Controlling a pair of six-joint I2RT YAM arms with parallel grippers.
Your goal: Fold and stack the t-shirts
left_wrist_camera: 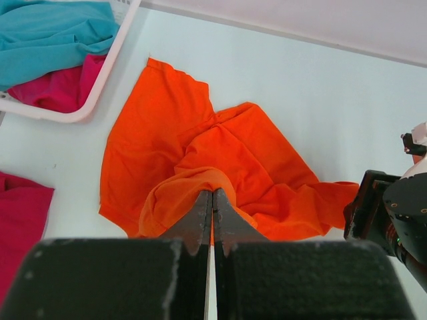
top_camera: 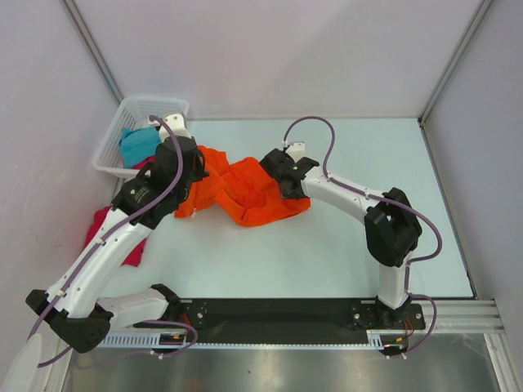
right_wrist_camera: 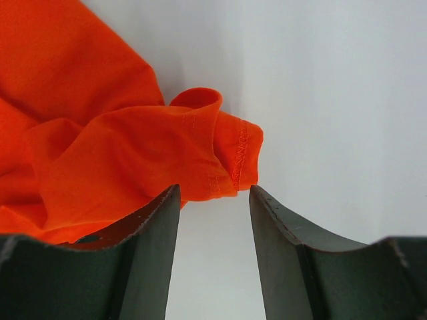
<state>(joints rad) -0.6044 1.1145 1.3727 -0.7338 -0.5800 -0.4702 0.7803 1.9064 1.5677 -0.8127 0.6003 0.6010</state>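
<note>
The orange t-shirt [top_camera: 245,192] lies crumpled on the tabletop [top_camera: 327,261]. The left gripper [left_wrist_camera: 212,200] is clenched on a raised fold of it. The right gripper [right_wrist_camera: 214,195] hangs released, jaws apart just short of a stitched hem. I'd say it should bite well behind that hem, then both should draw apart gently.
</note>
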